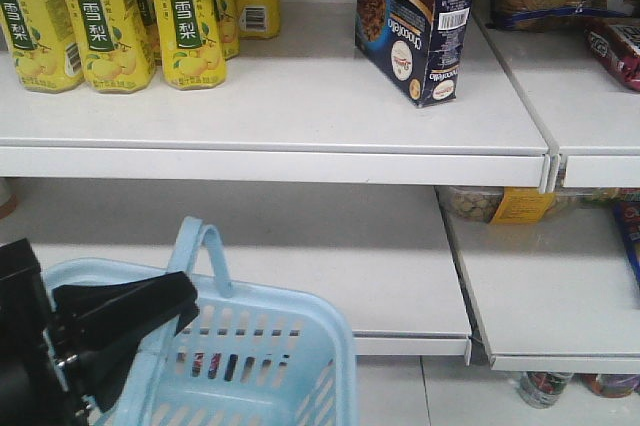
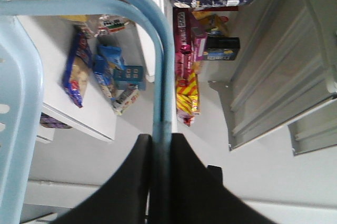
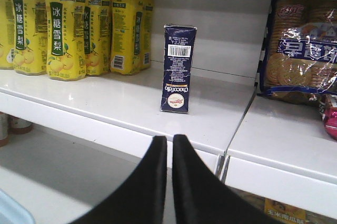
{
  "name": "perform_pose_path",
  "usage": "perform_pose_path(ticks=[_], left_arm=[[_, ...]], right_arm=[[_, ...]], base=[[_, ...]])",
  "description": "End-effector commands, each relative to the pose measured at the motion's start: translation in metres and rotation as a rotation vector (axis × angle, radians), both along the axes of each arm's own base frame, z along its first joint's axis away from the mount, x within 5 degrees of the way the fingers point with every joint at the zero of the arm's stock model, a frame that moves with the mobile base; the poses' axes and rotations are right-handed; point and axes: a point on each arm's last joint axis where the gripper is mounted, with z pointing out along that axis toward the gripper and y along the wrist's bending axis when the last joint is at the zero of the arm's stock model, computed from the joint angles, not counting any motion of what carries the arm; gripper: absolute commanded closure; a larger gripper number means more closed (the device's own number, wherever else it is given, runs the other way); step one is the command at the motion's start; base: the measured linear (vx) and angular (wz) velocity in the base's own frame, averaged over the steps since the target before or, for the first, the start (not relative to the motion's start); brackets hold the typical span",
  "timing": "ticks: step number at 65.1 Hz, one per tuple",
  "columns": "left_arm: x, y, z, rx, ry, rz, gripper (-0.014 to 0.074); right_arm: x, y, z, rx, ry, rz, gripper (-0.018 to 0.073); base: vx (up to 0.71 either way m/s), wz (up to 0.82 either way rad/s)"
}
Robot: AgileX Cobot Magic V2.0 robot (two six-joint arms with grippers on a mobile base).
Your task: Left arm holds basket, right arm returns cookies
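One box of cookies (image 1: pixel 415 21) stands upright on the upper shelf (image 1: pixel 300 111), and the basket (image 1: pixel 270 366) hangs low at the front.

Only the front view shows the whole scene: the yellow bottles (image 1: pixel 130 11) stand to the left of the box, well apart from it, and the blue basket is below, cut off by the bottom edge. The left end effector (image 2: pixel 160 145) shows best in the left wrist view, where it is squeezed tight on the thin blue basket handle (image 2: pixel 152 40). The right wrist view shows the right end effector (image 3: pixel 169 153) empty, its two black fingers pressed nearly together, below and in front of the box and not touching it. That view sees only the box's narrow end with the barcode. A bag of biscuits (image 3: pixel 300 50) on the next shelf is cut off at the right.
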Motion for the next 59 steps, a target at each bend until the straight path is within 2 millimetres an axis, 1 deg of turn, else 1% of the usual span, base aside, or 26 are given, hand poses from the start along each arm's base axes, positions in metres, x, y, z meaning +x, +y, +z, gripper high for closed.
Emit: perform_pose_path(ticks=[1,11,34,59], left_arm=[[-0.007,0.009,0.014,-0.006,-0.051,0.009,0.0599],[-0.013,0.023,0.012,0.076,-0.048,0.044,0.0599],[-0.018,0.053,0.025,0.239,-0.316,0.181,0.0599],[-0.010,0.072,0.026,0.451,-0.437,0.338,0.0599]], right_arm=[[-0.001,-0.001,0.014,0.025,-0.084,-0.010,0.0562],[-0.001,-0.001,0.014,0.025,-0.084,-0.010,0.0562],[-0.001,-0.001,0.014,0.025,-0.084,-0.010,0.0562],[-0.001,-0.001,0.014,0.025,-0.084,-0.010,0.0562]], base=[[0.00,0.00],[0.00,0.00],[0.00,0.00],[0.00,0.00]])
